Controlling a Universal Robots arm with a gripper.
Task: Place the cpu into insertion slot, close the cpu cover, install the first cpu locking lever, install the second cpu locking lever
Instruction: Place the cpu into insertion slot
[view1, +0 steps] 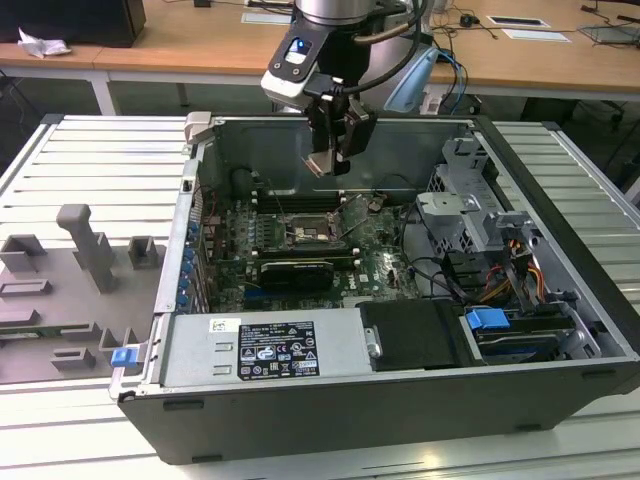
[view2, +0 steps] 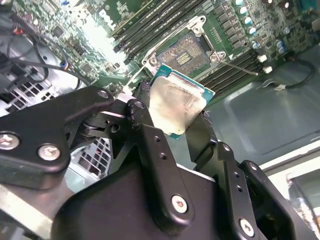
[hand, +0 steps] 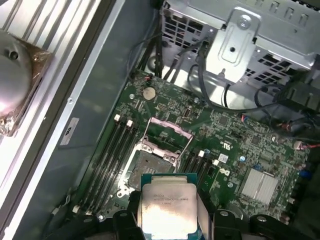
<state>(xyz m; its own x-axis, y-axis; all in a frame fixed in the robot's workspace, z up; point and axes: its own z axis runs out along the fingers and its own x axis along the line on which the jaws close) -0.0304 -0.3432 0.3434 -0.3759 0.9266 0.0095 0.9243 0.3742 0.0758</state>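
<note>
Holding cpu (hand: 167, 210) over board (hand: 260, 145): gripper (view1: 333, 150) jaws pinch its edges. Under it, slot (hand: 150, 165) lies open, cover (hand: 171, 126) tipped up.

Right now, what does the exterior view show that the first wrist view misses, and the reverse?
Exterior view's own: the whole open computer case, the black expansion card, the grey fixtures on the exterior view's left. First wrist view's own: the cpu's silvery top face, the round coin cell. Shared: the gripper over the green board, the empty insertion slot, the cpu cover raised.
</note>
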